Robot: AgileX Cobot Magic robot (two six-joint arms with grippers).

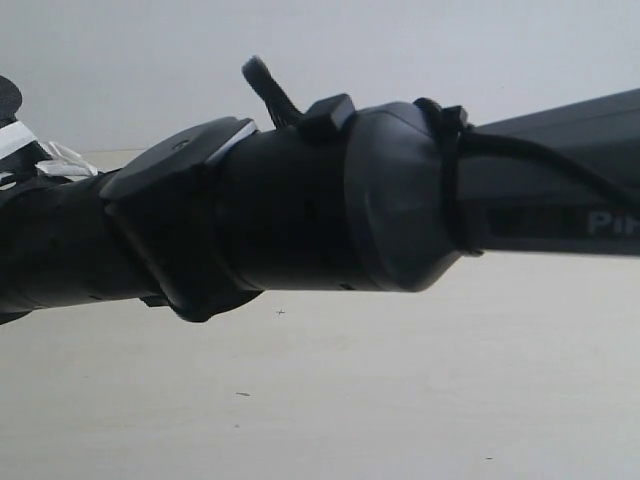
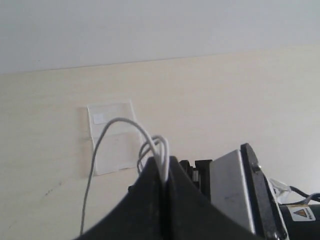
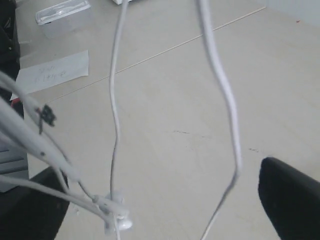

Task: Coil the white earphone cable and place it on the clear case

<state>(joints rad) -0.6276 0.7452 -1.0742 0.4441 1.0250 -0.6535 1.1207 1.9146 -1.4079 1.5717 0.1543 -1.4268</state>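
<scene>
Now the left gripper [image 2: 164, 173] is pinched shut on bunched loops of the white cable [image 2: 164, 155], above the table [image 2: 240, 100] near the clear case [image 2: 111, 140]; best carry them over the case, lowering gently before releasing; the right gripper [image 3: 160, 212] is open.

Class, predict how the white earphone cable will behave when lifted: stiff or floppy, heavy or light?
Probably floppy: the white earphone cable droops in loose loops from the left claw. Likely very light, being so thin. The loops fan apart, so the coil may spring open once released.
</scene>
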